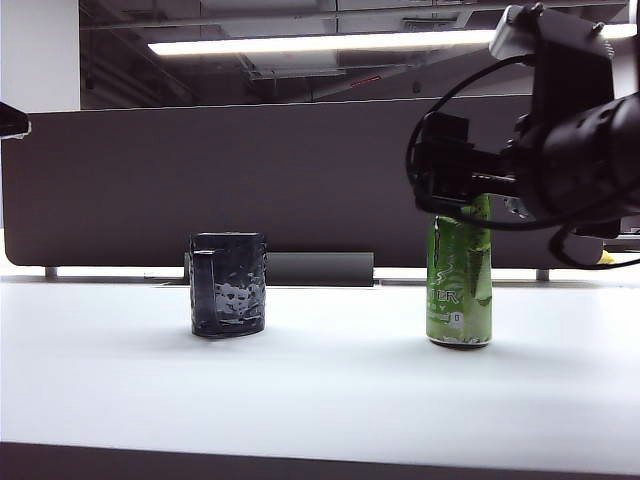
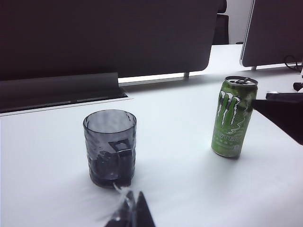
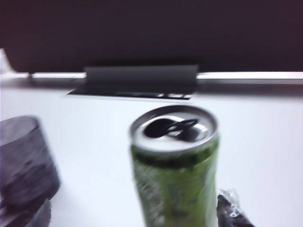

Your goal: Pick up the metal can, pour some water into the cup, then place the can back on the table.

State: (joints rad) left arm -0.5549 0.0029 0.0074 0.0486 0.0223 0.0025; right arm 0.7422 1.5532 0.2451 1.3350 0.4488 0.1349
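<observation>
Over the can [image 1: 460, 283], right gripper [image 1: 452, 190] spread wide, empty, lined up to grasp. Cup [image 1: 228, 284] apart on worktop [image 1: 320, 400]. Left gripper [image 2: 130, 213] parked, shut.

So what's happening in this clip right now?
A two-armed robot is set up to pour from the metal can into the cup. Both stand upright and apart on the table; the can's tab is already open. The right gripper is at the can's top, jaws open, nothing gripped yet. The left gripper sits low near the cup, holding nothing; it is shut. No pouring has begun.
</observation>
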